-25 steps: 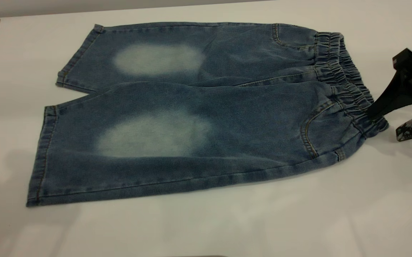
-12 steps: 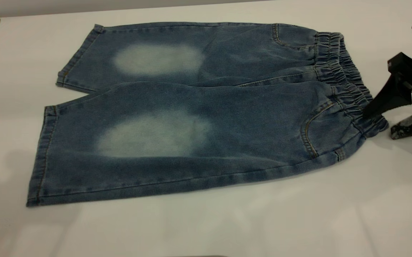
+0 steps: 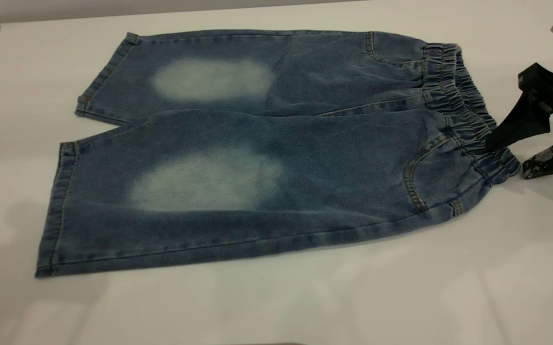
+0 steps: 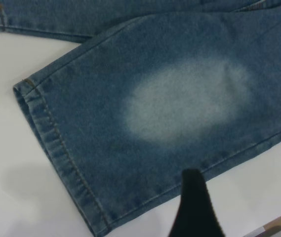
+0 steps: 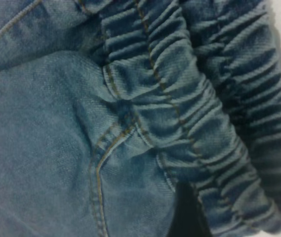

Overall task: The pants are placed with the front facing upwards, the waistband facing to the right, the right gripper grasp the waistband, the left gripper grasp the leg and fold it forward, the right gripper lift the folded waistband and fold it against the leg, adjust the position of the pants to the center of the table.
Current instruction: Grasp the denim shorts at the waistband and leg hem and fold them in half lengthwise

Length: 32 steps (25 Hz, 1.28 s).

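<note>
Covering the whole scene is the table (image 3: 276, 306), a plain white matte top, much bigger than anything on it.

Next in size: the pants (image 3: 266, 158), short wide-legged blue denim, lying flat & front-up across the middle of the table. Waistband (image 3: 463, 105) points right, leg hems point left. Each leg has a pale faded oval patch; tan stitching runs along pockets & hems. The near leg slightly overlaps the far one at the crotch. Elastic waistband is bunched into tight gathers.

My right gripper (image 3: 503, 158) sits at the right edge of the table, at the near end of the waistband. Fingers are spread: one black wedge tip rests on top of the gathered band, the other lies low on the table just beside the fabric edge w/ pale scuffs on it. Not pinching yet. In the right wrist view one dark fingertip (image 5: 187, 212) shows against the gathered denim.

My left gripper hangs over the near leg's lower edge, toward the hem. Only one pointed black finger (image 4: 194, 207) shows in the left wrist view, above the denim, so I can't tell if those fingers are spread or pressed together.
</note>
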Each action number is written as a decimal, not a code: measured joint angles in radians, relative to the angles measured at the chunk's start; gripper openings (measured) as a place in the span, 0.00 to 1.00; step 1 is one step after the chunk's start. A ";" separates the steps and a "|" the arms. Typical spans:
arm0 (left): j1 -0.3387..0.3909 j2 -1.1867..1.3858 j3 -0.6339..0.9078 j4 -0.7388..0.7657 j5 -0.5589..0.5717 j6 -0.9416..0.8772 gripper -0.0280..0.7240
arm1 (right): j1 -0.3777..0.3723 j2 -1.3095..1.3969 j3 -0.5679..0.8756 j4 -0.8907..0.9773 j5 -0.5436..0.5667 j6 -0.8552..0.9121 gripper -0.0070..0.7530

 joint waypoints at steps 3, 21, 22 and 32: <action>0.000 0.000 0.000 0.000 0.000 0.000 0.62 | 0.000 0.022 -0.002 0.006 0.021 -0.001 0.60; 0.000 0.000 0.000 -0.001 0.000 0.000 0.62 | -0.002 0.072 -0.009 0.172 0.207 -0.221 0.19; 0.000 0.000 0.000 -0.001 0.000 0.000 0.62 | -0.002 0.072 -0.009 0.181 0.217 -0.230 0.14; 0.000 0.000 0.000 0.019 0.000 0.007 0.62 | -0.002 0.072 -0.009 0.207 0.283 -0.266 0.06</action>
